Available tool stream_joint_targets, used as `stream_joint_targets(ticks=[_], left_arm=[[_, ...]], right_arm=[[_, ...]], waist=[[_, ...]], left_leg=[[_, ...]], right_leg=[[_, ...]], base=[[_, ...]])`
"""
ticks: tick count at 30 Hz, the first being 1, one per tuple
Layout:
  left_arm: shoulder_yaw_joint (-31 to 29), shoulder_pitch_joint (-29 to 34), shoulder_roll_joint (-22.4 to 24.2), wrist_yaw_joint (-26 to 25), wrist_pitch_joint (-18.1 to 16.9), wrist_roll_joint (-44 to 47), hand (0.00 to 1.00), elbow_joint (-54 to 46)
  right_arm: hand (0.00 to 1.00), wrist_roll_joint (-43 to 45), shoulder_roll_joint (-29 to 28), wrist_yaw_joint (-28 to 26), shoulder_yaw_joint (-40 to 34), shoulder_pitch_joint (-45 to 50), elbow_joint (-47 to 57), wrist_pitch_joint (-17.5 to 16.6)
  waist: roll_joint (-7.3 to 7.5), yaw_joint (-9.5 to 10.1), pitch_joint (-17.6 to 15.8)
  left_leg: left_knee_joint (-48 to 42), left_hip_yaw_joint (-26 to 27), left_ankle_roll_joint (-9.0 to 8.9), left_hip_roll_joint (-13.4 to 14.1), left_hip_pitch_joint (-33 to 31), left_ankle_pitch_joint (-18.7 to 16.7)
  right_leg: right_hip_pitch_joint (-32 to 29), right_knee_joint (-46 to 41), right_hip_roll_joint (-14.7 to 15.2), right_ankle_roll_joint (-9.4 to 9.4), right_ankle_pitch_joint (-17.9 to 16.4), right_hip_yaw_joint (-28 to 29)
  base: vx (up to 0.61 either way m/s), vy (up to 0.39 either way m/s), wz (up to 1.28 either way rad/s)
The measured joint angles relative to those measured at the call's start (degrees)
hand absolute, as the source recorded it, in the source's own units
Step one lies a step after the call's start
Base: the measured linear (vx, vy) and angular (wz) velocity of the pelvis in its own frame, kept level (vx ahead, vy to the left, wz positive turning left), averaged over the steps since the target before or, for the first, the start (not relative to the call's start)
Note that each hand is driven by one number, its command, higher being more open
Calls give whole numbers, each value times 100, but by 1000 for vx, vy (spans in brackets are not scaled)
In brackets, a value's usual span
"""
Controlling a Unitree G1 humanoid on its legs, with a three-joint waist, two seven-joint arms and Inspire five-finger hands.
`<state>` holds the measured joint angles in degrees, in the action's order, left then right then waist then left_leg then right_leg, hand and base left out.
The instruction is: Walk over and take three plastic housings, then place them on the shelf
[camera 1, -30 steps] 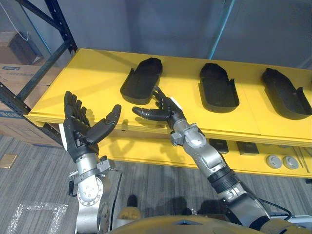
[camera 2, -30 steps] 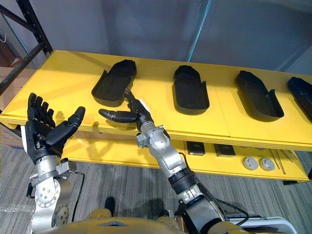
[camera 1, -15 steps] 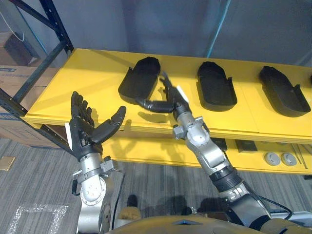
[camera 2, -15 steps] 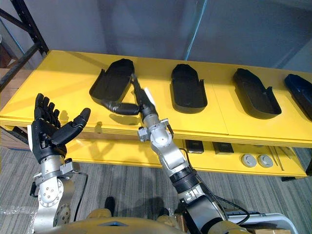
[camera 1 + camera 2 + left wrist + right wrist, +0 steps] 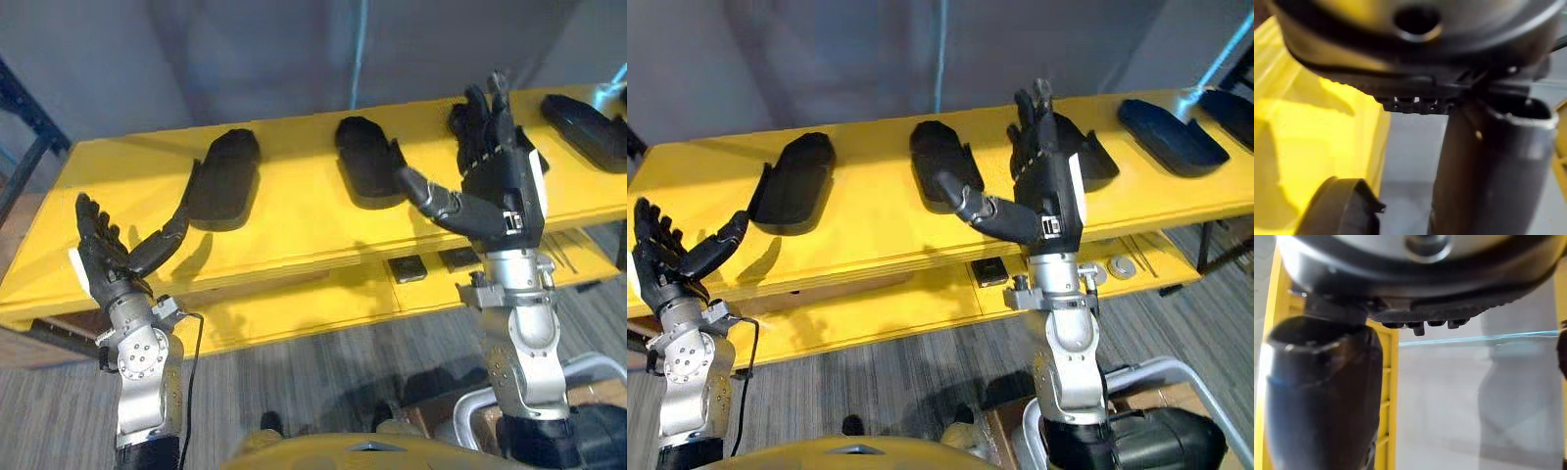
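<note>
Several black plastic housings lie in a row on the yellow shelf (image 5: 294, 220): one at the left (image 5: 223, 181), one in the middle (image 5: 367, 168), one (image 5: 1091, 153) partly behind my right hand, and another further right (image 5: 1171, 132). My right hand (image 5: 500, 181) is raised upright in front of the shelf, open with straight fingers, holding nothing. My left hand (image 5: 110, 262) is open, palm up, low at the shelf's left front, and also empty. In the left wrist view a housing's edge (image 5: 1342, 205) lies past the thumb (image 5: 1484, 166).
Below the top board, a lower yellow level holds small dark boxes (image 5: 991, 271) and round grey discs (image 5: 1122, 266). The shelf's front edge (image 5: 921, 259) runs between my hands. Grey carpet floor (image 5: 323, 372) lies in front of the shelf, and a grey wall stands behind it.
The camera has swung, so the whole shelf has shifted. My right hand has pulled away from the left housing and risen upright further right. My left hand stays open and at about the same height.
</note>
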<state>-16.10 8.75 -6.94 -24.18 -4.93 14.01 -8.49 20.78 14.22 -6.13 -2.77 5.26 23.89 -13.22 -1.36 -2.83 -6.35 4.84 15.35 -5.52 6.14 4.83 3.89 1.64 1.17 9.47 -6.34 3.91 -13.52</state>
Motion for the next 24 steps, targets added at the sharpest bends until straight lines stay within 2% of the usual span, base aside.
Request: stream_joint_targets(ticks=[3,8,11,17,20,24], left_arm=[[-151,-148,-107,37,19,231,100,719],[-401,-302,-390,216,-3,664,100,1313],[-592,-524,-556,619,-190,1274,100,1743],[-728,-715,-772,1755,-861,2302,100,2550],[-805,-773,-868,2335,-1019,2517,100,2871],[-805,-899,-1209,3040,-1039,2866,100,3188]], right_arm=[[100,522,-8,-399,65,314,-40,64],[100,541,-8,-595,192,439,-70,171],[100,563,-2,-711,277,438,-70,191],[100,701,132,-866,291,436,-192,310],[100,769,146,-973,267,436,-235,334],[100,772,147,-1189,279,432,-235,385]], waist=[[-34,-55,-4],[-110,-116,-40],[-215,-117,-99],[-434,-170,-261],[-462,-210,-298],[-457,-216,-465]], left_leg=[[-2,119,-31,60,36,-21],[-4,175,-32,55,34,-38],[-6,180,-21,38,-40,-32],[-10,189,-17,34,-139,-29],[-11,193,-15,37,-135,-33],[-64,229,-1,40,-136,-61]], right_leg=[[-54,1,-69,24,12,133],[-91,6,-71,33,21,208],[-177,-14,-55,22,29,233],[-297,-26,-55,21,27,259],[-301,-28,-60,28,20,268],[-325,-69,-57,31,13,311]], base=[[2,-17,-23],[1,-4,-7],[0,0,0],[0,0,0],[0,0,0],[-8,-1,-5]])
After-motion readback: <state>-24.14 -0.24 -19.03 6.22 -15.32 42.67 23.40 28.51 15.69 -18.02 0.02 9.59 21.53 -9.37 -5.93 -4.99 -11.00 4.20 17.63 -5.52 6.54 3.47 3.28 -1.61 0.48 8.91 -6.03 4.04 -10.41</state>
